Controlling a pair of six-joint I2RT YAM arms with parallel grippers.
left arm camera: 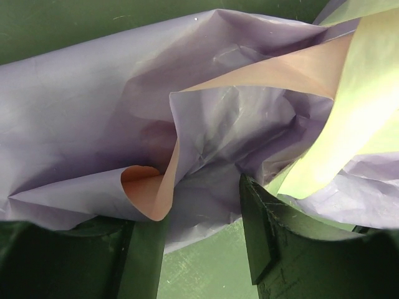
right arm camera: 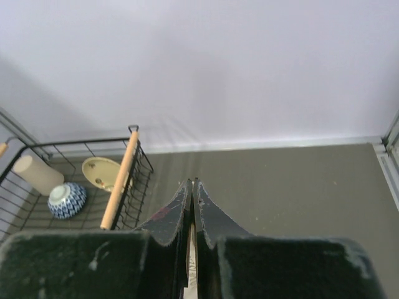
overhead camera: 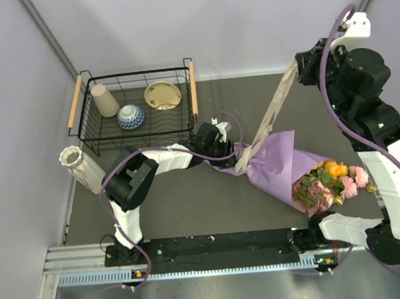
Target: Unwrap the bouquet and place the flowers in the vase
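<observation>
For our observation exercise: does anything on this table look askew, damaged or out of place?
Yes. The cream ribbon runs from the bouquet in a long taut strip up to the right hand, which is shut on it. The lilac paper by the open left hand is crumpled, and a fold shows its pink inner side.

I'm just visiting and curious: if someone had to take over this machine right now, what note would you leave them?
Left gripper: open, at the bouquet's narrow end.
Right gripper: shut on the ribbon, raised high, ribbon stretched down to the paper.
Bouquet lies on the table, flowers inside the paper; vase at the left edge, without flowers.
Done: nothing finished. Left: free ribbon, open paper, put flowers in vase.
</observation>
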